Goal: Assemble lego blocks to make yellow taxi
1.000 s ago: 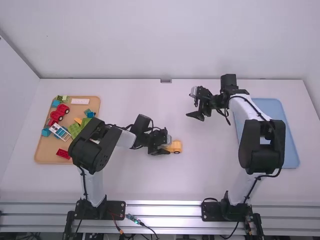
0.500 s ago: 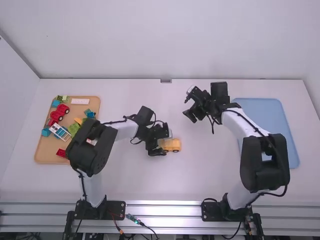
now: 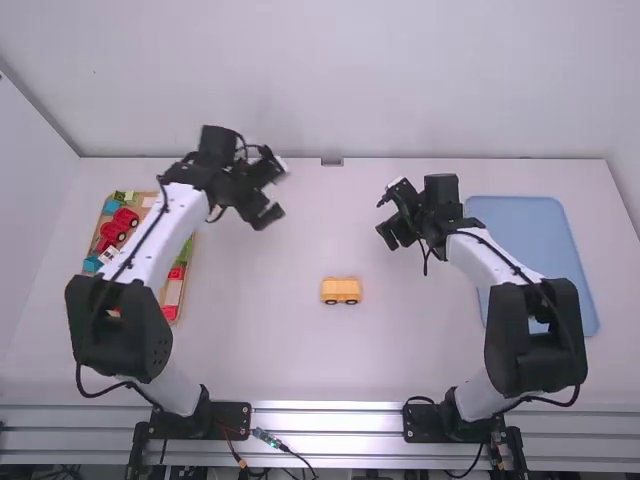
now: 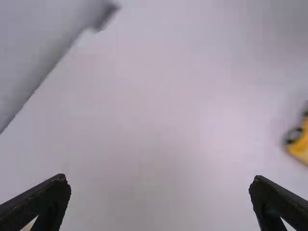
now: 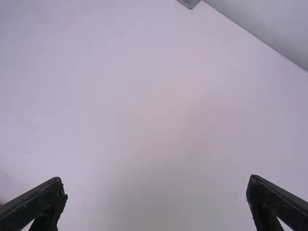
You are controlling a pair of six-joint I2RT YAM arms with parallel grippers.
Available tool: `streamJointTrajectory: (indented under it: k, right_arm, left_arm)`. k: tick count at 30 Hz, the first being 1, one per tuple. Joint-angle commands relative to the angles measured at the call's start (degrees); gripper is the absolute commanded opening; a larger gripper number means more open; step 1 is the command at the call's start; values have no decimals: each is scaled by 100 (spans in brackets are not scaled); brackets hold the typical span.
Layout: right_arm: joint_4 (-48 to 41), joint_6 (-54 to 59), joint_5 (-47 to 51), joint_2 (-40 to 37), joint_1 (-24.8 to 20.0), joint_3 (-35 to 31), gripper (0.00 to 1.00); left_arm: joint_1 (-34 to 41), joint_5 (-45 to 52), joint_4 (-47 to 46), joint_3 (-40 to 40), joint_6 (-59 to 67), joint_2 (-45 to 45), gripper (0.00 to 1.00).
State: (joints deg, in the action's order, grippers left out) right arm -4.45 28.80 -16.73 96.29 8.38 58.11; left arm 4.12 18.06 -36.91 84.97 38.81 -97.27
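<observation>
- Taxi (image 3: pixel 341 291), wheels down, sits near the middle of the bench (image 3: pixel 400 350), its long axis running left to right along the near edge.
- The right gripper (image 5: pixel 153 180) hangs nearer to it, off toward the far edge and the right; from there, the taxi lies toward the near edge and to the left.
- The left gripper (image 4: pixel 160 178) hangs farther from it; from that side, the taxi lies toward the near edge and to the right.
- Both sets of jaws stand wide open, with nothing between them.
- Spare blocks fill the tray (image 3: pixel 173 293) by the bench's left edge; the blue mat (image 3: pixel 515 215) lies toward the right edge.
- The next step appears to be a pick of the taxi or another block; a grip across the taxi's short sides, jaws squared to its length, would likely hold best, while a slanted one could spin it.
</observation>
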Motion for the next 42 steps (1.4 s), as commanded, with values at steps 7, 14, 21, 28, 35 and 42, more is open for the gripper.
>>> streamJointTrajectory:
  k: [7,14,21,28,35,42]
  right_arm:
    - [111,-179,17,-205,-24,9,99]
    - [127,-177,28,-205,-7,9,99]
    - [125,-181,15,-208,-9,9,99]
    - [125,-181,11,-208,-7,9,99]
    - [103,-181,11,-208,0,9,99]
    - [109,-181,85,-208,184,9,99]
  left_arm:
    - [-2021,-1379,397,168,-3139,-81,99]
    - [-2952,-1067,357,-227,-5248,-142,99]
    - [-3278,-841,403,-743,-6840,-142,99]
    - [-3230,-1062,869,-1023,-6881,-216,99]
    - [-3241,-1375,136,-280,-6947,-940,96]
    - [-3204,-1405,-613,890,-6938,-1963,100]
